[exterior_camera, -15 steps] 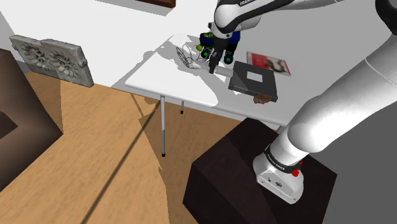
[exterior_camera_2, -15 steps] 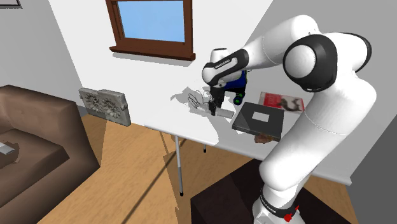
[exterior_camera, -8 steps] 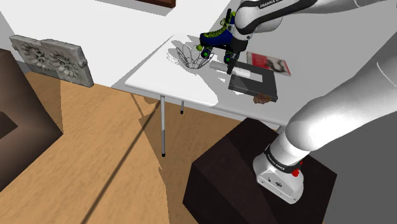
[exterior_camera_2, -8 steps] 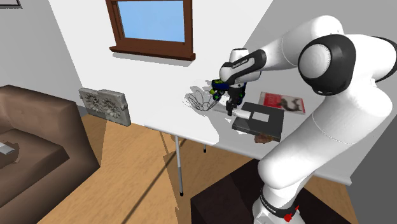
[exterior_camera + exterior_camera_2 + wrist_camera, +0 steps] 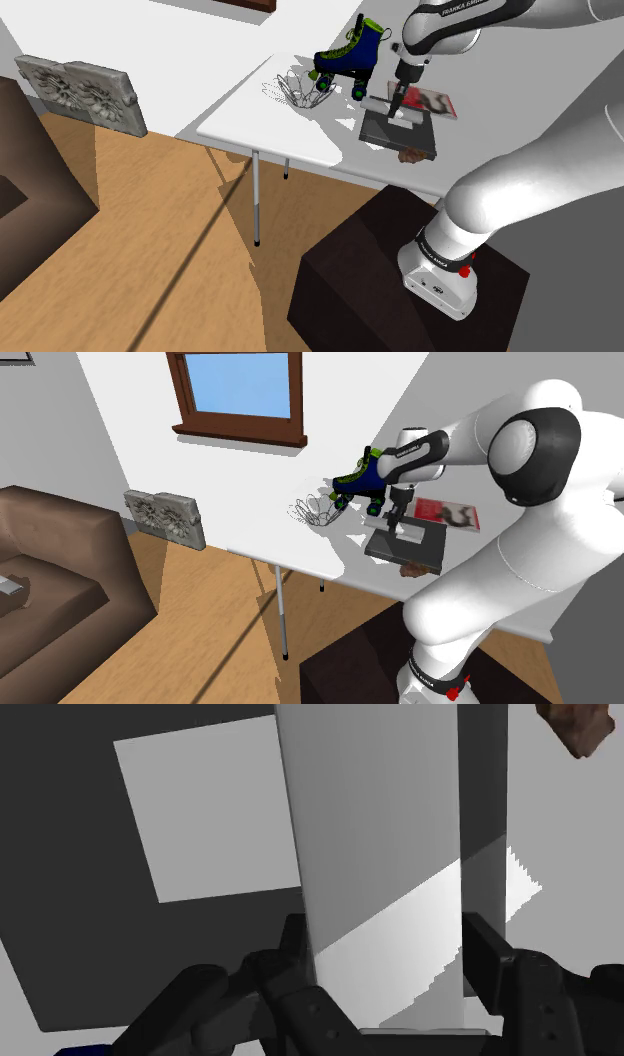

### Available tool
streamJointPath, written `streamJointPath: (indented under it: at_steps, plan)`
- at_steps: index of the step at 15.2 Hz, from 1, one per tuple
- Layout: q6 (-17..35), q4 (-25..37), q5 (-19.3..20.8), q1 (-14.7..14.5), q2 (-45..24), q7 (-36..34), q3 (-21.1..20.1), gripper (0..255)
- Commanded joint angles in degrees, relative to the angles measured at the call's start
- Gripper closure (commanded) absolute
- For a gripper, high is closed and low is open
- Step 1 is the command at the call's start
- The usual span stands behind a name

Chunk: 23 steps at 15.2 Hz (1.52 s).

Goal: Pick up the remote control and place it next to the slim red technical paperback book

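My black gripper (image 5: 397, 100) is shut on the remote control (image 5: 384, 108), a plain light-grey bar held crosswise just above a dark grey book (image 5: 402, 133) with a white label. In the wrist view the remote (image 5: 380, 854) stands clasped between the two fingers (image 5: 293, 944), with the dark book (image 5: 80, 904) beneath it. The slim red book (image 5: 428, 100) lies flat on the white table (image 5: 260, 125), just beyond the gripper toward the shoulder view's right. In the second exterior view the gripper (image 5: 392, 517) hangs over the dark book (image 5: 405, 542), with the red book (image 5: 447, 513) behind it.
A blue roller skate (image 5: 348, 55) and a wire basket (image 5: 290, 88) stand at the table's back. A small brown object (image 5: 410, 155) lies at the dark book's near edge. The dark stand (image 5: 360, 280) sits below the table, and a grey carved panel (image 5: 80, 90) leans on the wall.
The arm has carried the remote from beside the wire basket toward the shoulder view's right, past the skate, to above the dark grey book. The grip has stayed shut.
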State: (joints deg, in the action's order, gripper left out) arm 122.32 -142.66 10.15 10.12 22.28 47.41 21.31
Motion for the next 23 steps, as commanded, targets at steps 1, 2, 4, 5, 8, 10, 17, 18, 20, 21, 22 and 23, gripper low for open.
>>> streamJointPath:
  at_steps: [1,2,4,5,8,10,17,18,20,21,22,23]
  plan:
    - [0.27,-0.25,0.95,1.37,0.24,2.87,2.09,255]
    - [0.20,-0.19,1.41,2.06,0.38,4.29,3.13,255]
    - [0.11,0.12,2.25,3.37,0.46,7.17,5.24,255]
    - [0.07,0.39,2.62,3.99,0.39,8.64,6.33,255]
    - [0.01,1.57,3.49,5.67,-0.26,13.17,9.66,255]
    - [0.02,2.68,3.82,6.60,-1.05,16.30,11.97,255]
    - [0.26,8.53,2.60,8.59,-6.26,28.26,20.62,255]
    - [0.31,9.60,2.02,8.73,-7.34,30.15,21.93,255]
    - [0.38,11.93,0.46,8.89,-9.81,34.12,24.61,255]
    - [0.39,13.18,-0.56,8.95,-11.22,36.22,25.97,255]
    - [0.39,14.50,-1.74,8.98,-12.75,38.41,27.36,255]
    - [0.36,15.87,-3.12,9.01,-14.42,40.70,28.74,255]
